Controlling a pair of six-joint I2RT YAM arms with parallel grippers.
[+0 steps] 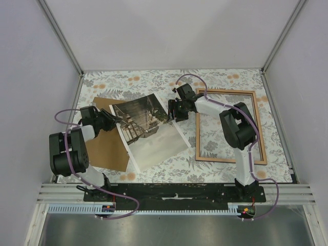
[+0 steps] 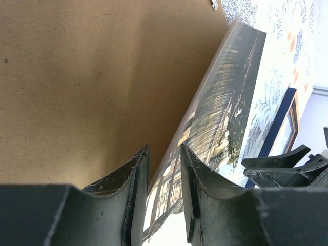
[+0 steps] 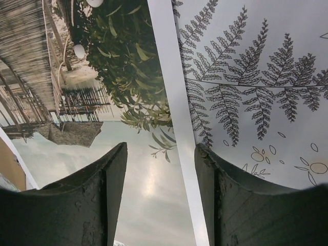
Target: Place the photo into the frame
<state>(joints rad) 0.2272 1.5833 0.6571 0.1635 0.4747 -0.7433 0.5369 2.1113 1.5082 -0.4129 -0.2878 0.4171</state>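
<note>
A brown fibreboard backing panel (image 1: 105, 151) lies flat on the left of the table, askew to its edges, with a small metal clip (image 2: 213, 4) at its far rim. Under it spreads a pale tablecloth (image 1: 225, 82) printed with grey ferns and orange flowers. White walls (image 1: 174, 31) enclose the table, and a ribbed aluminium rail (image 1: 297, 192) runs along the near edge.

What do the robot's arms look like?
Two arms, the left arm and right arm, built of chunky black joints and white links. A purple cable loops along each. Both sit on a black base bar. The jaws are dark, scuffed and wedge-shaped.
</note>
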